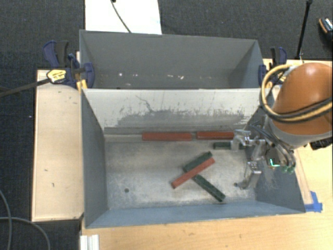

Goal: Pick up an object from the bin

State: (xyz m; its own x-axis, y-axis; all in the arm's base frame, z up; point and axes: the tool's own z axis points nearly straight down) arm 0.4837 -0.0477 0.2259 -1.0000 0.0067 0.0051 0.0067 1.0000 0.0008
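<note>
Dark green stick [209, 188] is the piece I would go for. It lies flat on the floor of the bin [93, 155], its free end near the tool [248, 177] and a little toward the front wall from it. Its other end meets a red stick [188, 175], and a green stick [197, 161] lies along that red one's upper part. The three make a loose cross toward the bin's middle from the tool. A short dark piece [221, 145] sits near the tool on the back-wall side. Two long red bars [166, 136] lie end to end against the back wall, further off.

The tool hangs low near the bin's end wall, with nothing in it that I can see. Whether it is spread or pressed together I cannot tell from this angle.

I judge the best approach is to bring the tool over the free end of the dark green stick, away from the crossing. I would turn it to close across the stick's narrow width, then come straight down to the floor. Gripping at the crossing risks dragging the red stick along. The stick looks thin and flat, so stopping too high would likely close on nothing.
</note>
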